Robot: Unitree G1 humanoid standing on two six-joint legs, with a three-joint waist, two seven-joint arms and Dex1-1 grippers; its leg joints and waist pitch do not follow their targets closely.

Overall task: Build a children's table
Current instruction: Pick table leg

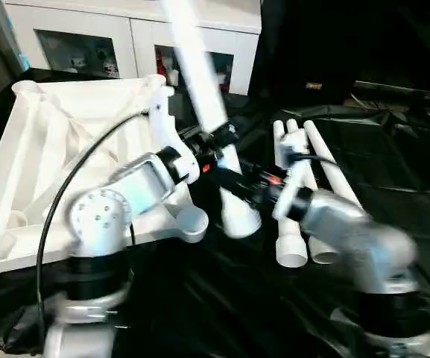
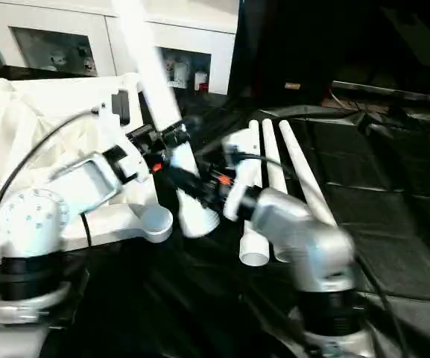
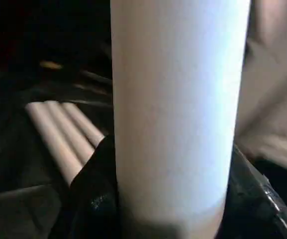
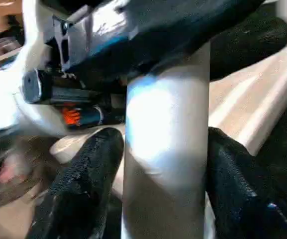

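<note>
the tabletop (image 1: 88, 142) is seen upside down at the left, no leg fitted yet. one leg (image 1: 203, 97) is held upright by the left gripper (image 1: 213, 145); the right gripper (image 1: 237, 183) brackets it lower, grip uncertain. three legs (image 1: 311, 186) are left lying alongside.

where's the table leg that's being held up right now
In the head views the raised leg stands tilted at centre, between the upturned tabletop on the left and three spare legs on the right.

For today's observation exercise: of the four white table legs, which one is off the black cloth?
The tilted leg between both claws, left claw and right claw. The other three legs lie side by side on the cloth.
</note>
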